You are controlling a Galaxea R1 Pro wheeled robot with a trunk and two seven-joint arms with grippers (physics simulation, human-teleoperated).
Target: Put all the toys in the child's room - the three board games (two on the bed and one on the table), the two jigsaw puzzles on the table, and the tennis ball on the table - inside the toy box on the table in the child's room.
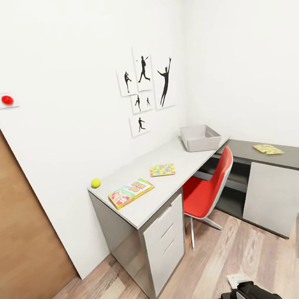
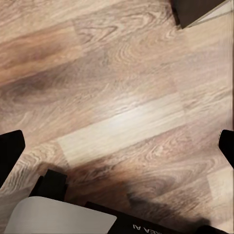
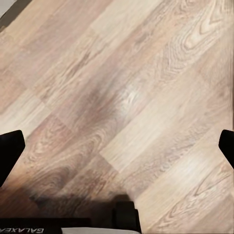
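In the head view the table (image 1: pixel 143 209) stands against the white wall. On its pale top lie a tennis ball (image 1: pixel 95 183), a yellow-green-red board game (image 1: pixel 131 192) and a multicoloured jigsaw puzzle (image 1: pixel 162 170). The grey toy box (image 1: pixel 200 137) sits at the far corner with nothing showing inside. A second jigsaw puzzle (image 1: pixel 268 149) lies on the dark lower wing. The bed is out of view. My left gripper (image 2: pixel 117 148) and right gripper (image 3: pixel 117 146) both hang open over bare wood floor, well short of the table. The right arm (image 1: pixel 250 294) shows at the picture's lower edge.
A red swivel chair (image 1: pixel 207 186) is tucked under the desk's inner corner. A wooden wardrobe door (image 1: pixel 19 234) fills the left side, with a red wall button (image 1: pixel 7 99) beside it. Wood-plank floor (image 1: pixel 210 274) lies between me and the desk.
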